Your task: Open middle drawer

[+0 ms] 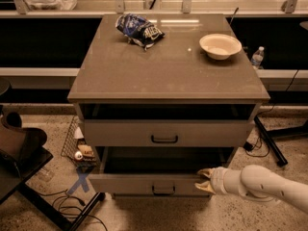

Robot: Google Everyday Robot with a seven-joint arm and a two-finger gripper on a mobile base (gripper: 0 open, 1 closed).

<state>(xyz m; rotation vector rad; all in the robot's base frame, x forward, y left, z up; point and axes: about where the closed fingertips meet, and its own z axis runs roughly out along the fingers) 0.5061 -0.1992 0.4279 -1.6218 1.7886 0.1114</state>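
Filling the middle of the view, the cabinet's worktop (168, 73) sits over stacked drawers. The middle drawer (139, 184) is below the upper drawer (120, 133) and sticks out further toward the camera than it, dark gap showing behind its low front; its black handle (163, 190) is at centre. The upper drawer is also out a little. My white arm (272, 186) comes in from the lower right. My tool (206, 180) is at the right end of the middle drawer's front, tan tips either side of its top edge, pinching it. On the worktop: a chip bag (139, 30) back left, a bowl (220, 45) back right, well apart. A water bottle (257, 57) stands behind the cabinet's right side.
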